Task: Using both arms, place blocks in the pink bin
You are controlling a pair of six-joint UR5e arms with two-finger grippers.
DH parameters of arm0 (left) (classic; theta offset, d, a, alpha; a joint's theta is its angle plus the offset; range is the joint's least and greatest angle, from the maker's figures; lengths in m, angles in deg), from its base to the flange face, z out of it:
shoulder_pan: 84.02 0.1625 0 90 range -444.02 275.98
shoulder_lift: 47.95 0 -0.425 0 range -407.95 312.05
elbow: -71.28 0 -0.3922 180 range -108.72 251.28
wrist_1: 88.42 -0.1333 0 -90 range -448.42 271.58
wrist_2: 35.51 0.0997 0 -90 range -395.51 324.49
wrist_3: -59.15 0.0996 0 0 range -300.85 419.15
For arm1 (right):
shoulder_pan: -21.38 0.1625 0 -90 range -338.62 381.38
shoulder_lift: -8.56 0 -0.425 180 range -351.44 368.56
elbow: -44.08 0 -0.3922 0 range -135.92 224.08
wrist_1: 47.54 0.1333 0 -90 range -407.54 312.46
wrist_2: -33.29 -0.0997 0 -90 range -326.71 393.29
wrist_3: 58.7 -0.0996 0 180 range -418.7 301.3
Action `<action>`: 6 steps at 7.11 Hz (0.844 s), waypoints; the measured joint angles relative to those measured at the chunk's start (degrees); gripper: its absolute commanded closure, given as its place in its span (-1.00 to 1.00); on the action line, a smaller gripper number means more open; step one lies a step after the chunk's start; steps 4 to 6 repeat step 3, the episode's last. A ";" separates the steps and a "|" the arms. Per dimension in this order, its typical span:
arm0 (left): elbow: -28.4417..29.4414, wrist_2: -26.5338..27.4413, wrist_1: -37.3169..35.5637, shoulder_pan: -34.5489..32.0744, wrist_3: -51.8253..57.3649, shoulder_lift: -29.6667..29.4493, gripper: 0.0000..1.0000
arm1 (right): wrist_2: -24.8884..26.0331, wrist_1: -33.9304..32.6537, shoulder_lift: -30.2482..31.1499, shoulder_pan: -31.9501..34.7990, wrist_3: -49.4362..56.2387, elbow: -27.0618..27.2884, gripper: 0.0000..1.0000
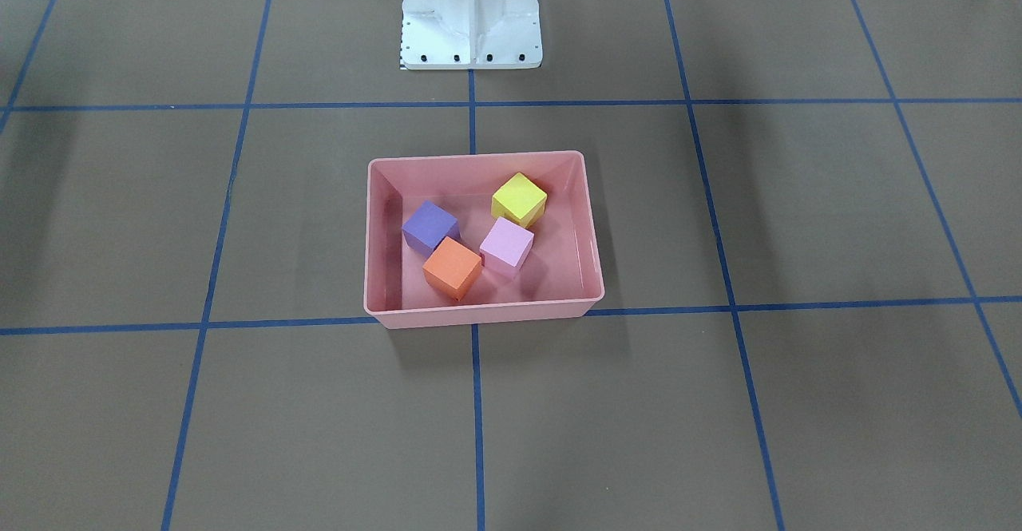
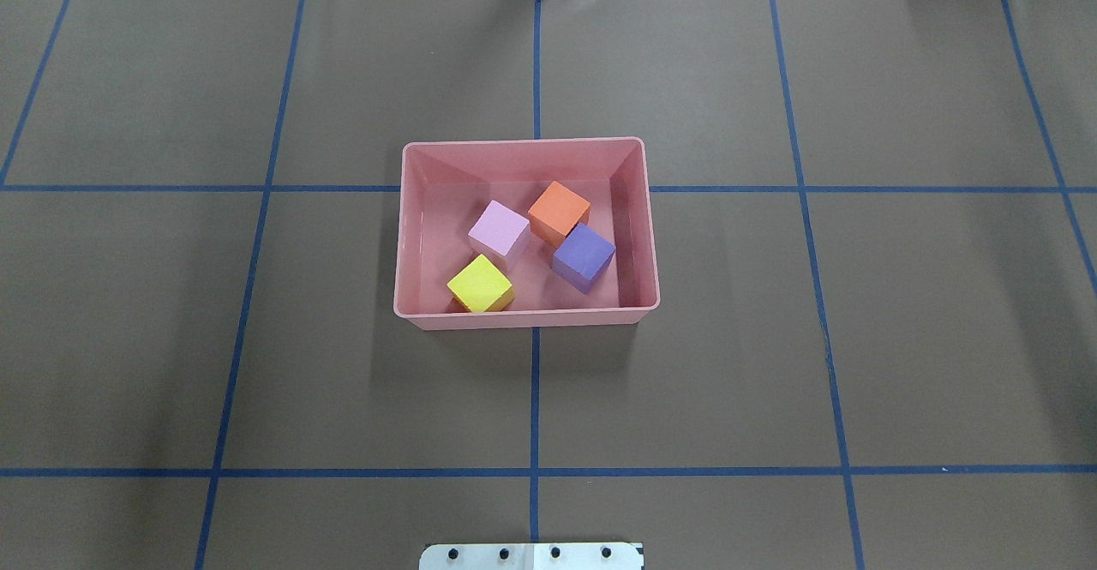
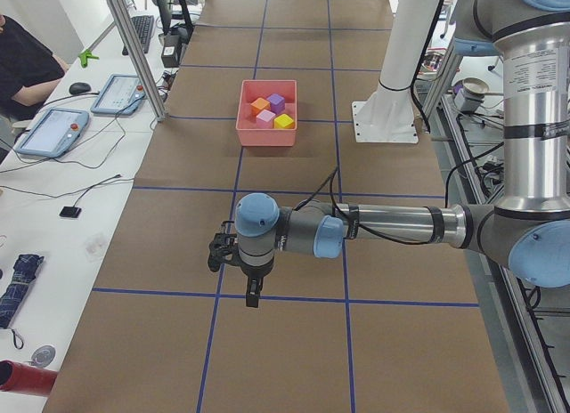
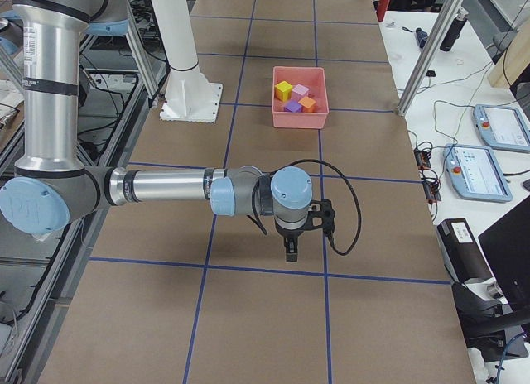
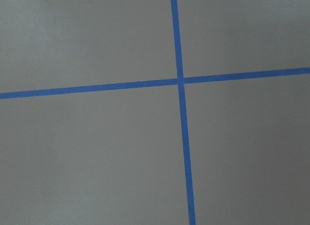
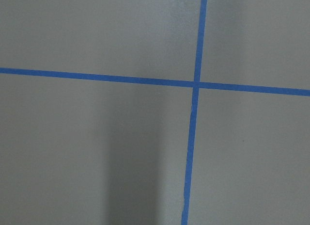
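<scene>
The pink bin stands at the table's middle. In it lie the orange block, the yellow block, the dark purple block and the pale pink-lilac block. The bin also shows far off in the exterior left view and the exterior right view. My left gripper hangs over bare table far from the bin; I cannot tell if it is open. My right gripper does likewise at the other end; I cannot tell its state.
The white pedestal base stands behind the bin. Both wrist views show only brown table with blue tape lines. Side benches hold tablets, cables and an operator.
</scene>
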 measured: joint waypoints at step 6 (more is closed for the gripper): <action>0.33 0.00 0.07 -0.13 0.02 0.08 -1.00 | -0.11 0.00 -0.13 0.00 0.06 -0.48 -1.00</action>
